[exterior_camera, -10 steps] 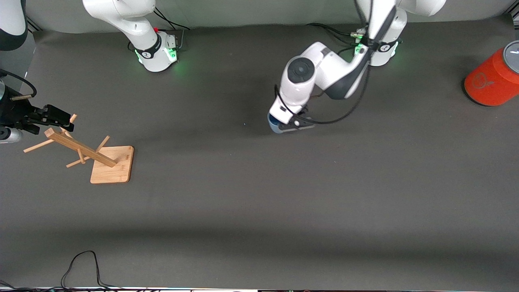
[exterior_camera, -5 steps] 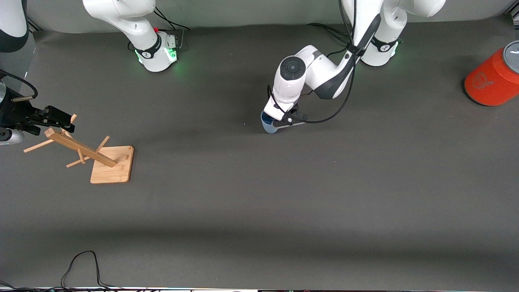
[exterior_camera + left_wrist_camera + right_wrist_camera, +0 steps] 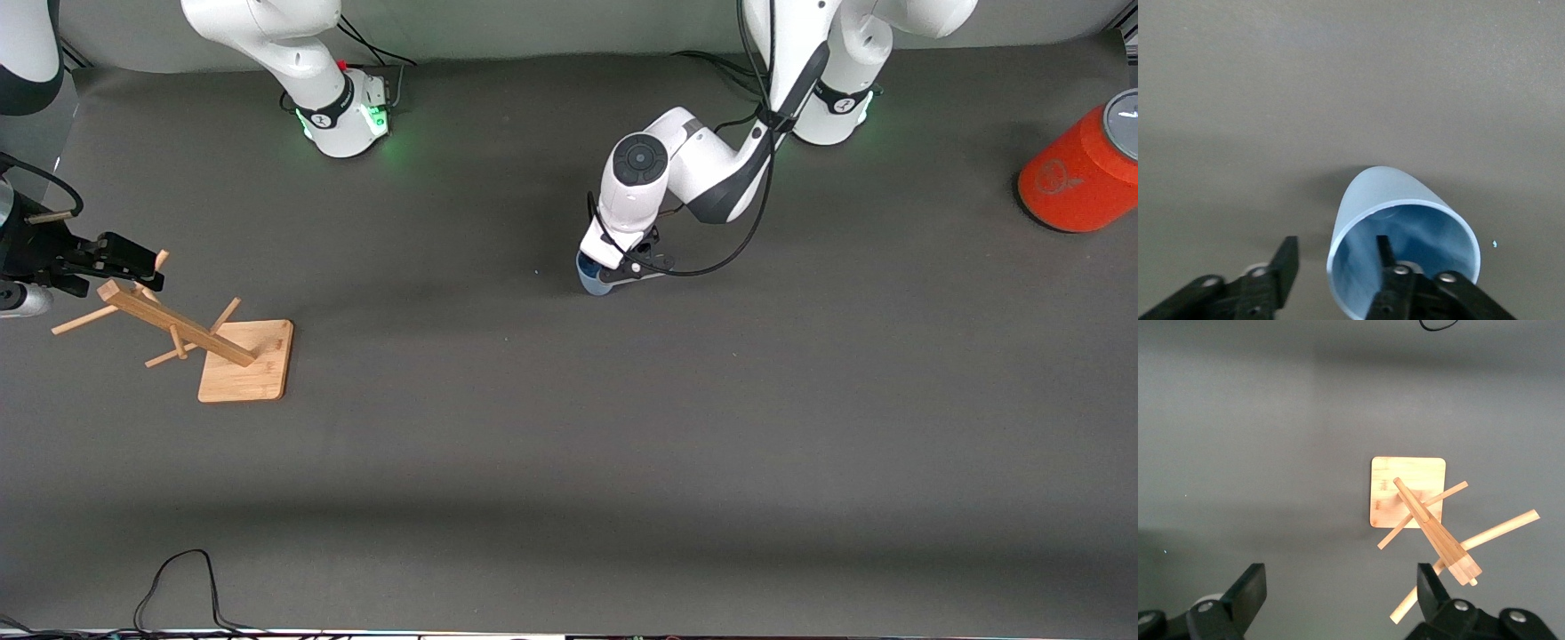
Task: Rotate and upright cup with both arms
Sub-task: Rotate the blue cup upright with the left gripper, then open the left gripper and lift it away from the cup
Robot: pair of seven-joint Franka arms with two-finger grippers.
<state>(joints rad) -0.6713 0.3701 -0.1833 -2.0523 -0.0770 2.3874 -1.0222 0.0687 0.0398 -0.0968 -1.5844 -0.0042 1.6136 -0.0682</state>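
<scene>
The pale-blue cup stands on the dark mat in the middle of the table, nearer the arms' bases, with its mouth up. In the left wrist view the cup shows its blue inside. My left gripper is down at the cup and open. It straddles the cup's wall, one finger inside the mouth and one outside, neither touching. My right gripper is open and empty, and waits over the top of the wooden rack.
The wooden rack with slanted pegs stands toward the right arm's end. A large orange cylinder with a grey lid sits at the left arm's end. A black cable lies at the table edge nearest the front camera.
The left arm swung its gripper and the cup a little toward the right arm's end, then settled. The right arm has not moved.
</scene>
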